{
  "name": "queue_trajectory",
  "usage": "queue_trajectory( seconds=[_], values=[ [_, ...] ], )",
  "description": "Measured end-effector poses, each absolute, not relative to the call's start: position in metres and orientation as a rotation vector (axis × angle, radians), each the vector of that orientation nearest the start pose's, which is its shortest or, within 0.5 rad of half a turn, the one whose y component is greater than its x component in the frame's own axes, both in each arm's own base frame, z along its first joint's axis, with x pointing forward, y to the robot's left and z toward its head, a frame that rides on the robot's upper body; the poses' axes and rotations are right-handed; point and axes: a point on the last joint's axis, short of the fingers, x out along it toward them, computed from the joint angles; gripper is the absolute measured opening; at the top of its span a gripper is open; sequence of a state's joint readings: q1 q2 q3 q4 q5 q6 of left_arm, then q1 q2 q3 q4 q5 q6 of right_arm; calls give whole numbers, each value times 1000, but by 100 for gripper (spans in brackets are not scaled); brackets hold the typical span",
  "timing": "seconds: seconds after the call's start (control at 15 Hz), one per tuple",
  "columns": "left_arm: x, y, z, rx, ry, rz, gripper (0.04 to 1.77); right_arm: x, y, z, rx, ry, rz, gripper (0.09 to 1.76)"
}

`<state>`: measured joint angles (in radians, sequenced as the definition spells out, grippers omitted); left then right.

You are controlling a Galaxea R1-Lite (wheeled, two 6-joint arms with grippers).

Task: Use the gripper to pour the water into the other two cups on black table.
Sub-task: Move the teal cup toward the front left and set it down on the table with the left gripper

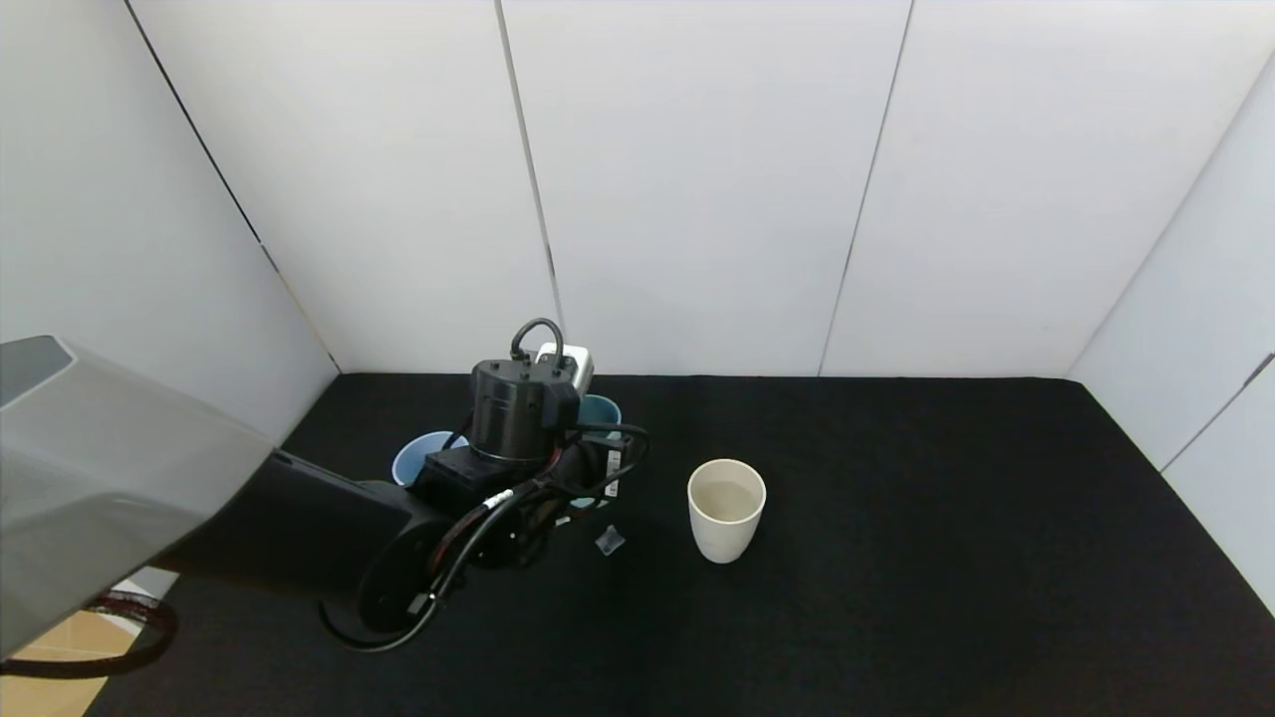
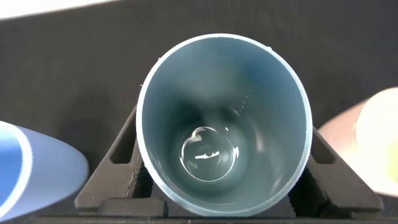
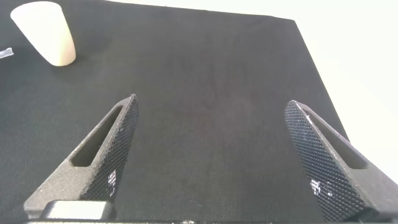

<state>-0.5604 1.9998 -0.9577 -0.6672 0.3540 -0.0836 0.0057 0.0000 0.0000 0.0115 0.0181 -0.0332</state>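
My left gripper (image 2: 224,127) is shut on a teal-green tumbler (image 2: 186,81), with one finger on each side of it. The tumbler is held upright, and a little water lies at its bottom. In the head view the tumbler (image 1: 601,408) shows just beyond my left wrist. The light blue cup (image 1: 418,458) stands on the black table (image 1: 946,558) close beside the held tumbler, and it also shows in the left wrist view (image 2: 31,168). The cream-white cup (image 1: 726,508) stands to the right with water in it. My right gripper (image 3: 211,102) is open and empty over bare table, out of the head view.
A small clear plastic scrap (image 1: 610,541) lies on the table between my left arm and the cream cup. White wall panels (image 1: 697,199) close off the back and sides of the table. The cream cup (image 3: 46,31) shows far off in the right wrist view.
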Motion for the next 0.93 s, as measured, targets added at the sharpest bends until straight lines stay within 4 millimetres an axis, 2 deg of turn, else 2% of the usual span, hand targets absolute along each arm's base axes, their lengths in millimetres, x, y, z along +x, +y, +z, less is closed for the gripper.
queue_trajectory(
  seconds=[0.93],
  values=[
    [324, -201, 74, 84, 481, -249, 117, -23, 0, 74, -33, 11, 24, 171]
  ],
)
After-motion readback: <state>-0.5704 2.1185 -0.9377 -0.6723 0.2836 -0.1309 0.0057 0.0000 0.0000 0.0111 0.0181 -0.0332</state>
